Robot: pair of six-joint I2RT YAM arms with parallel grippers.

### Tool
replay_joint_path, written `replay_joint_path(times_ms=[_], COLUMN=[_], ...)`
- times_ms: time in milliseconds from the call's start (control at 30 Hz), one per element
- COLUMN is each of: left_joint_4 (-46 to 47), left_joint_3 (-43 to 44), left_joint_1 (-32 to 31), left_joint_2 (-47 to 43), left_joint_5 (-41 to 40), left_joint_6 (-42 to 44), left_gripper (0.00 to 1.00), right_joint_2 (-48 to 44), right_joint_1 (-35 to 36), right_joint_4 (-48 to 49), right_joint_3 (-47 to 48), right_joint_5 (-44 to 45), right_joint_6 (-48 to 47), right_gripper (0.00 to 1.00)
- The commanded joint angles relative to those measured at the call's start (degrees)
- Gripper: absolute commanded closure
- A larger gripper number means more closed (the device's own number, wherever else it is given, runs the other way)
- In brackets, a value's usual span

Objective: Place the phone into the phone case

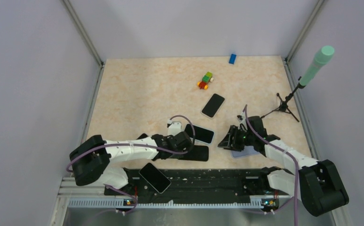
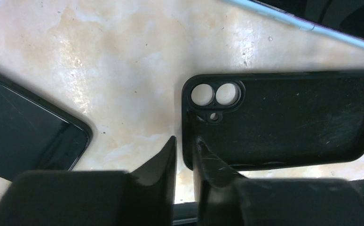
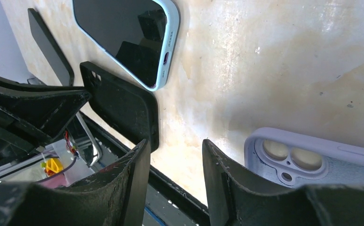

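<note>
Near edge, left of centre: dark phone lying partly on the black base rail, screen up. Just past it, on the desk by the near edge around centre, black phone case lies flat, open side up, empty, camera cutout end toward the left arm. Left gripper is low over that end, fingers drawn close together and straddling the case's short rim beside the cutout, one finger inside the shell and one outside. Right of centre near the same edge, lavender case lies flat, also empty. Right gripper sits just beside it on the side toward the black case, fingers spread, only bare desk between them, touching nothing. Light-blue-edged phone is screen up just beyond the black phone case, close to it but whether touching can't tell; in a light-blue case. Further in, mid-desk, a second black phone, screen up, well apart from both arms. Beyond it, small coloured block toy. Toward the right edge, mini tripod carrying a green-headed mic. Blue block at the far edge, right of centre.
</note>
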Motion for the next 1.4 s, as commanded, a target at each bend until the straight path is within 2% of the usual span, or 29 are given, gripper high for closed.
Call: replay_joint_path(times_ms=[0,100,233,533,633,800,900,1067,1200,1367], left_joint_4=[-0.6,-2.2,-2.3,0.3,-1.1,-10.9,-16.7,-16.8,-14.0,-6.1], left_joint_3=[-0.4,-0.1,-1.1,-8.5,-11.0,-12.3,-11.6,-11.5,-11.2,-12.9], left_joint_1=[0.0,0.1,1.5,10.4,13.8,19.8,22.7,26.7,29.4,30.7], left_joint_2=[-2.6,-3.7,-7.0,-20.2,-25.9,-33.6,-36.0,-34.7,-28.8,-24.0], left_joint_5=[-1.2,-2.9,-3.3,2.6,2.1,-2.3,-4.3,-3.0,2.5,11.1], left_joint_6=[-2.7,-3.1,-2.8,-2.1,-3.1,-8.8,-11.3,-9.3,-6.5,-4.5], left_gripper=[0.61,0.35,0.22,0.11,0.1,0.02,0.02,0.02,0.02,0.02], right_joint_2=[0.2,-0.1,0.0,0.4,1.4,2.7,3.2,4.4,4.5,4.3], right_joint_1=[-0.2,-0.2,-0.2,-0.2,-0.3,-0.2,-0.1,-0.1,-0.1,-0.2], right_joint_4=[2.2,2.5,3.0,4.8,4.9,6.3,6.9,7.9,7.4,7.1], right_joint_3=[0.7,0.6,0.3,0.2,0.6,0.2,0.1,0.1,0.3,0.1], right_joint_5=[-1.1,-1.5,-2.4,-5.5,-5.8,-6.5,-6.6,-7.1,-7.1,-6.8], right_joint_6=[0.2,0.1,0.1,-0.1,-0.4,-0.3,-0.3,-0.1,-0.4,-0.5], right_gripper=[0.56,0.55,0.51,0.47,0.47,0.46,0.46,0.46,0.46,0.46])
